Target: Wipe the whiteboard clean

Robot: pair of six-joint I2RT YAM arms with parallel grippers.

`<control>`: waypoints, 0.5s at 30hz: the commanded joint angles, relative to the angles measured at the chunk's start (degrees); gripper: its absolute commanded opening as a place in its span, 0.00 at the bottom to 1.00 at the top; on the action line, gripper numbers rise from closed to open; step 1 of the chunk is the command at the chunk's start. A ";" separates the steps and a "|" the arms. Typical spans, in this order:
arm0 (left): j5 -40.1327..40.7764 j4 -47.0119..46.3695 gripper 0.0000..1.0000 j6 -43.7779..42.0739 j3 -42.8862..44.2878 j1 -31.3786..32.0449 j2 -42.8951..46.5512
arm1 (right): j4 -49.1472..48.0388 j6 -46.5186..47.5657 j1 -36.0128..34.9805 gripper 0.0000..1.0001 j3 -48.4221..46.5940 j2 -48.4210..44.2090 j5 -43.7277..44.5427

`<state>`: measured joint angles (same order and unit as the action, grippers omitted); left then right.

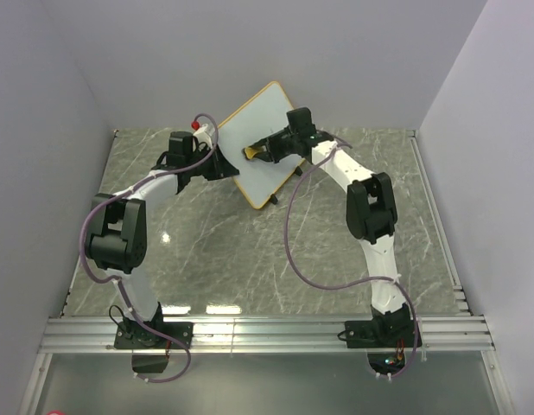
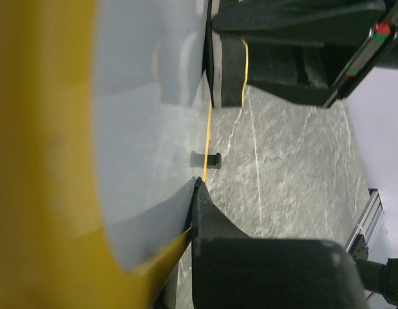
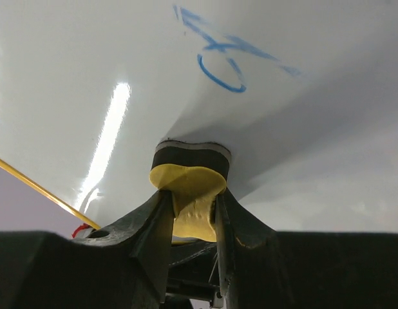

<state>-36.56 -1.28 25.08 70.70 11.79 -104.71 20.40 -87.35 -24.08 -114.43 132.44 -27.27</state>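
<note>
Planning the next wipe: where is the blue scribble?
In the right wrist view, upper centre-right on the whiteboard: the blue scribble, above the yellow eraser pinched by the right gripper.

You've got a grey marbled worktop (image 1: 336, 251) boxed in by plain pale lilac walls (image 1: 250, 52) at the back and both sides. Slotted metal rails (image 1: 267, 333) run along its near edge and right side. Overhead light leaves a few glare spots (image 1: 166, 236) on it.

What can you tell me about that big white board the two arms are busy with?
The flat white rectangular whiteboard has rounded corners, a thin yellow-orange rim and a glossy face bearing blue scribbles. It is tilted up near the back wall. The left gripper clamps its edge; the right gripper presses a yellow eraser against its face.
</note>
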 commanded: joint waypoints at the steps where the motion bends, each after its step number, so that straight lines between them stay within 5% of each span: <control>1: -11.43 22.90 0.00 -14.45 -4.87 7.54 -1.38 | 4.99 1.65 1.57 0.00 -2.52 9.14 9.59; 5: -11.26 23.07 0.00 -14.45 -4.95 7.63 -0.85 | 11.40 4.47 5.79 0.00 -8.52 11.61 15.13; 15: -10.64 23.16 0.00 -14.27 -5.39 7.63 0.03 | 6.06 -1.85 9.22 0.00 -12.91 17.31 16.37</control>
<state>-37.32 -1.67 22.57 69.97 13.67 -102.30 27.00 -86.61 -11.60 -125.36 143.09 -16.21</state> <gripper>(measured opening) 0.121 0.350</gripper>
